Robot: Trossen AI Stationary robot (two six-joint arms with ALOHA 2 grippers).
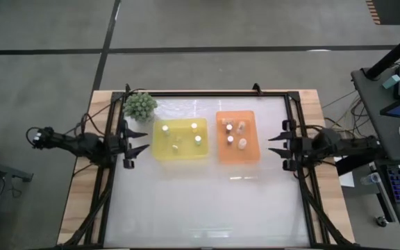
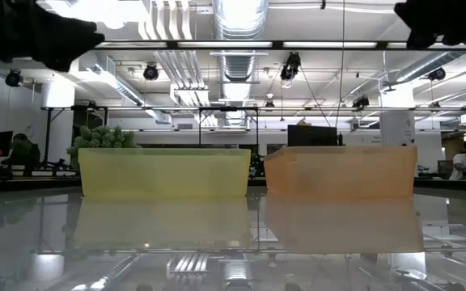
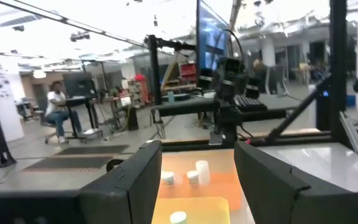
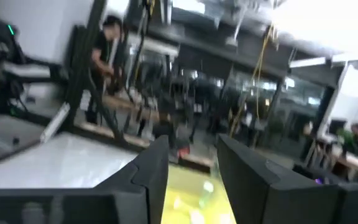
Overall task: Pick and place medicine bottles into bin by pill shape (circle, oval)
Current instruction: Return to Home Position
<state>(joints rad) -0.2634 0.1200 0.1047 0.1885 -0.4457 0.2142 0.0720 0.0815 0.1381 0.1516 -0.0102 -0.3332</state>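
Several small pale medicine bottles with white caps stand in two trays. Some stand in the yellow tray (image 1: pixel 180 138), such as one bottle (image 1: pixel 194 126). Others stand in the orange tray (image 1: pixel 238 137), such as one bottle (image 1: pixel 242 144). My left gripper (image 1: pixel 143 140) is open and empty at the table's left edge, fingers pointing at the yellow tray. My right gripper (image 1: pixel 274 145) is open and empty at the right edge, pointing at the orange tray. The left wrist view shows bottles (image 3: pixel 194 173) between my left fingers, farther off.
A green spiky ball-shaped plant (image 1: pixel 139 105) sits at the table's far left corner, beside the yellow tray. A dark frame (image 1: pixel 207 93) runs round the white table top. The near half of the table (image 1: pixel 207 201) holds nothing. People sit in the room beyond.
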